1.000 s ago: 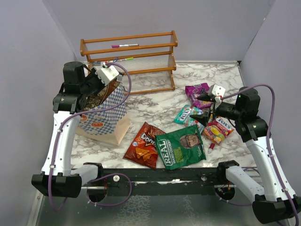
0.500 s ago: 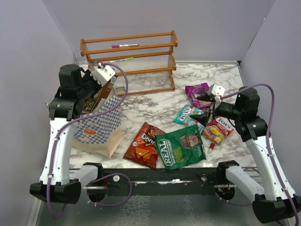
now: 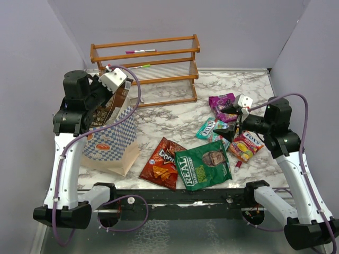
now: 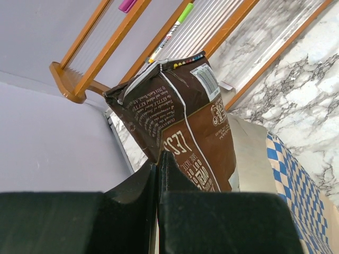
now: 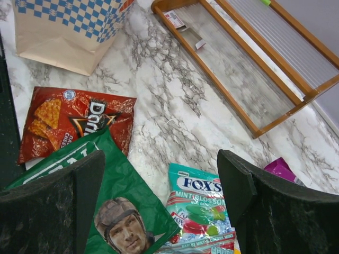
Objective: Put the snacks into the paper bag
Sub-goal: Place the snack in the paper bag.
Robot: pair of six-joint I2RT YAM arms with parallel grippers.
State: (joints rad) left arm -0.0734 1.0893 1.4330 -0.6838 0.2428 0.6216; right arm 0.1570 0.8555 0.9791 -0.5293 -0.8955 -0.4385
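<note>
While its fingers are pressed together on the edge of the glossy brown bag (image 4: pixel 183 121), the left gripper (image 4: pixel 159 169) holds that packet upright in the mouth of the paper bag (image 3: pixel 112 138) at the left of the table. Over the last second the arm has pulled left and the paper bag has slid nearer and tipped. That suggests the packet is dragging the bag instead of dropping in. On the right, the right gripper (image 5: pixel 160 159) hangs spread over the teal pack (image 5: pixel 197 198), with the Doritos (image 3: pixel 161 164) and REAL chips (image 3: pixel 204 166) lying near it, outside the bag.
</note>
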